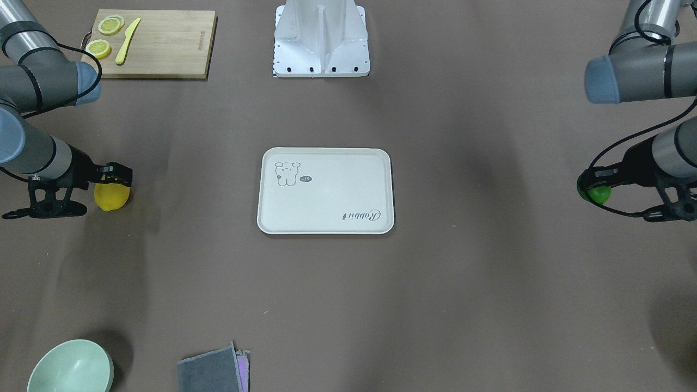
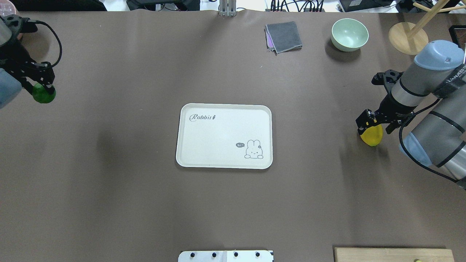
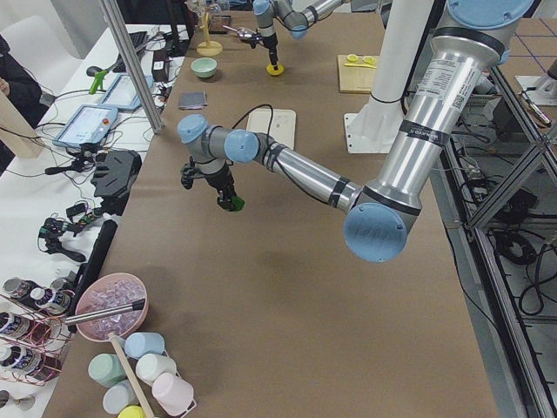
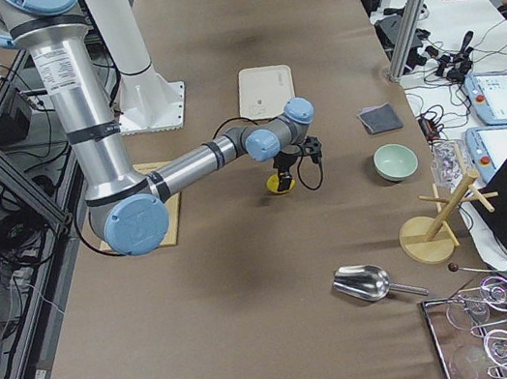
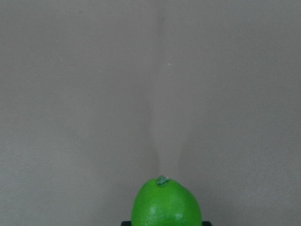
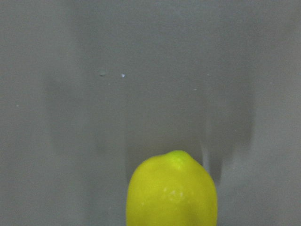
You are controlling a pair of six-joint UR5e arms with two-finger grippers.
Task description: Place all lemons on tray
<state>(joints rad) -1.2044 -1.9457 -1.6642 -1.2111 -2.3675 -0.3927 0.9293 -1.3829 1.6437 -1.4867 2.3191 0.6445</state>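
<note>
The cream tray (image 1: 325, 190) lies empty at the table's middle, also in the overhead view (image 2: 224, 136). My left gripper (image 2: 43, 87) is shut on the green lemon (image 2: 44, 94) at the far left of the table; that lemon also shows in the front view (image 1: 598, 194) and in the left wrist view (image 5: 165, 205). My right gripper (image 2: 371, 125) is open at the yellow lemon (image 2: 371, 135) at the right side; it also shows in the front view (image 1: 111, 197) and in the right wrist view (image 6: 171, 190). The green lemon is held up above the brown table and the yellow one is on it, both well apart from the tray.
A wooden cutting board (image 1: 163, 46) with lemon slices (image 1: 110, 25) and a yellow knife (image 1: 128, 41) lies near the robot's right. A green bowl (image 2: 349, 34), a grey cloth (image 2: 284, 36) and a wooden stand (image 2: 407, 34) stand at the far edge.
</note>
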